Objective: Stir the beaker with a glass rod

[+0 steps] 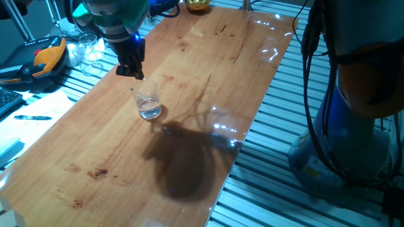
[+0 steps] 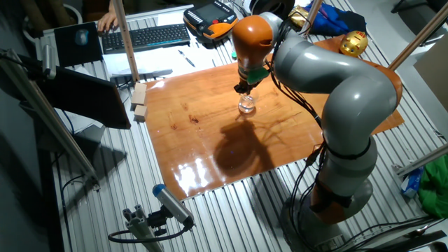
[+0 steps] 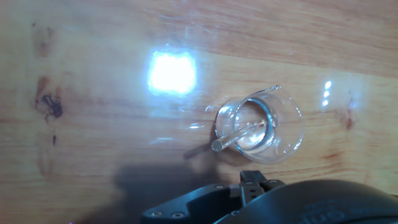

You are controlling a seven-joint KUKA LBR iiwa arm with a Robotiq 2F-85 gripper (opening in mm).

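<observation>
Rod-grasp step, I judge: gripper hovers just above beaker at counter center-left frame; glass rod leans inside. Jaw opening can't tell. Next: descend, pinch rod top.

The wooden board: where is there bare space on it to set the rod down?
The wooden board is bare except for the beaker, with the glass rod leaning inside. Free patches lie on every side of it. The crowded part is off the board, the glassware behind the gripper.
</observation>
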